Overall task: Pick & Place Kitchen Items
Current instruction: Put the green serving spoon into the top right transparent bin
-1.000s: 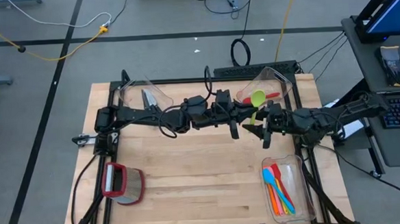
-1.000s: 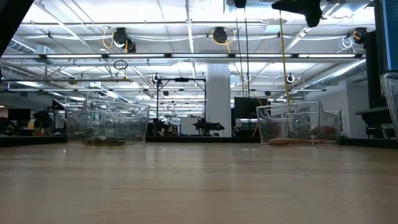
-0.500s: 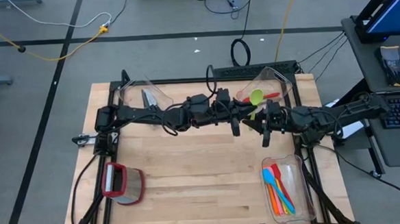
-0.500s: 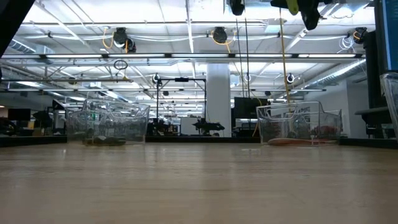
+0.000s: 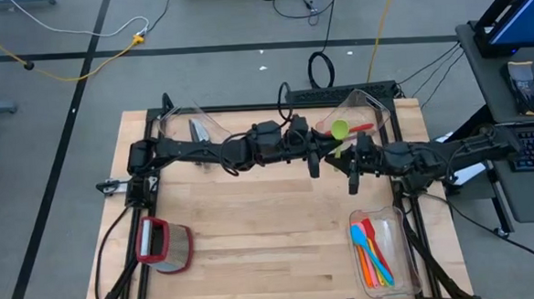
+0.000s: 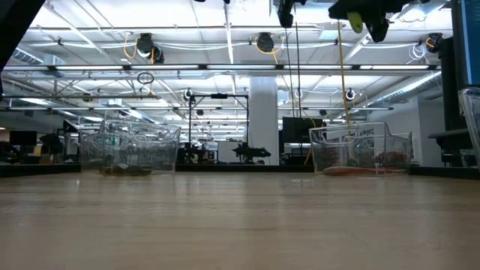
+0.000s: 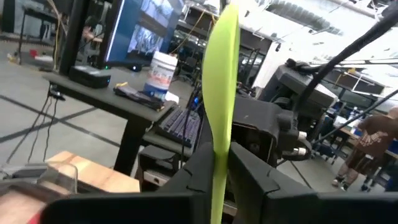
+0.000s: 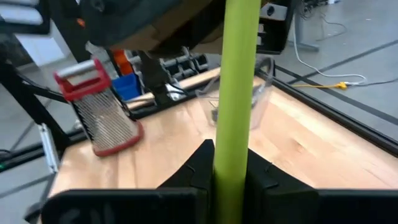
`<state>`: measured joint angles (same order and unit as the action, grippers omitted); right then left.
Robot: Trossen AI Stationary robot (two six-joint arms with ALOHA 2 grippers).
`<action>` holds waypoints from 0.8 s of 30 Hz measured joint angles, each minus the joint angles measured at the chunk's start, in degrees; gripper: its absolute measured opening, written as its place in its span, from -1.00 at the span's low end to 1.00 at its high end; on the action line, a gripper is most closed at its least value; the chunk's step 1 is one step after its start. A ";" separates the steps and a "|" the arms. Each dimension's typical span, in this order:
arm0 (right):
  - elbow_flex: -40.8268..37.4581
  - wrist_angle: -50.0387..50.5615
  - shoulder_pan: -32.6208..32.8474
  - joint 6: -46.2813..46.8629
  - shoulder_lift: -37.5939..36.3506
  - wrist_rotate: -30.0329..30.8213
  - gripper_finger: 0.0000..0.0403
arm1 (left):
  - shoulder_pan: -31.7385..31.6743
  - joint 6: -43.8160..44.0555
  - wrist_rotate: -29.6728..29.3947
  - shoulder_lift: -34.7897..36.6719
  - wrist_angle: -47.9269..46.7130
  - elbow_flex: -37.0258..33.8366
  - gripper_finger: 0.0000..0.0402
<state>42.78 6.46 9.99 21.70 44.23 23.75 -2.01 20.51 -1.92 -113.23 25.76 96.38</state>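
Above the table's back right part, both the left hand [image 5: 314,156] and right hand [image 5: 350,166] clamp 1 green spatula [image 5: 339,133] between them.

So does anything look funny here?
Yes: both hands pinch one green utensil in mid-air, the left hand and right hand each shut on it, like a handover.

We count three clear bins [image 5: 195,126] on the worktop [image 5: 254,242], one red-framed grater [image 5: 162,245], one green utensil [image 5: 340,130] held up between two end effectors, and several bright utensils [image 5: 373,254] in one bin.
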 joint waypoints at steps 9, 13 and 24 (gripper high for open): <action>0.00 7.82 -4.58 -1.51 -1.90 0.06 -0.87 | -0.98 1.95 -1.00 0.00 -7.35 0.00 -0.24; 0.00 13.73 -7.85 -1.43 -4.15 0.15 -0.88 | -1.67 2.56 -0.87 0.00 -13.62 0.00 -0.07; 0.02 23.32 -17.41 -17.35 -6.00 0.00 -0.88 | -1.97 2.09 -0.89 0.02 -22.63 0.04 0.05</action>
<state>42.80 29.77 -7.42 4.34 38.23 23.75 -3.98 22.60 -2.81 -113.21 3.13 96.42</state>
